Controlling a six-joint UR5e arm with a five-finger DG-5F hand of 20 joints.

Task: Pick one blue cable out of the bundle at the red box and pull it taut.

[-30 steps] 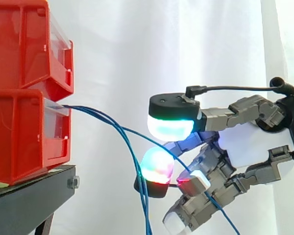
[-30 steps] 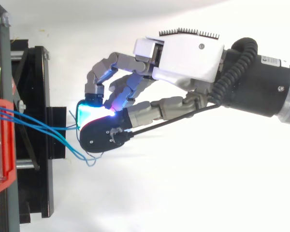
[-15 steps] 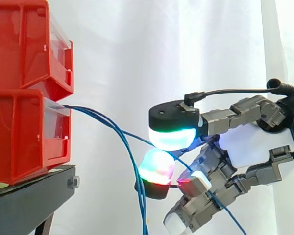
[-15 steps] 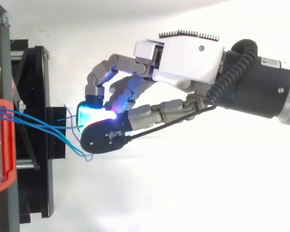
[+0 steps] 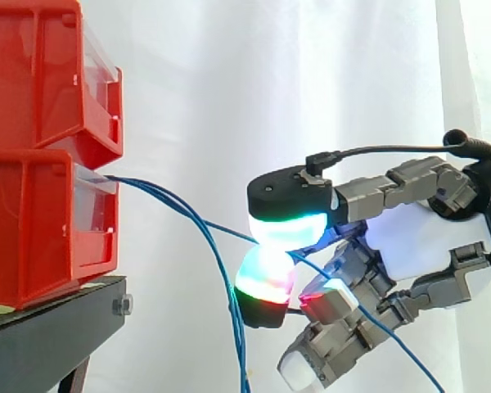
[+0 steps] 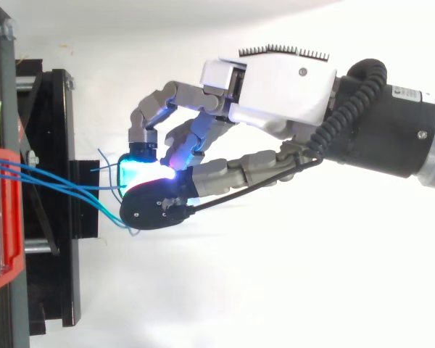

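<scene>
Since the frame a second ago the upper glowing pad (image 5: 288, 230) has been lowered onto the pad beneath it, so the gap between them is closed. One blue cable (image 5: 226, 230) is pinched between those pads by the hand (image 5: 425, 241) — it runs from the lower red bin (image 5: 33, 221) on the black stand (image 5: 49, 340) almost straight to the pinch, then trails down to the right. Other blue strands (image 5: 236, 327) are left hanging slack just beside the lower pad — clear of the pinch.
</scene>
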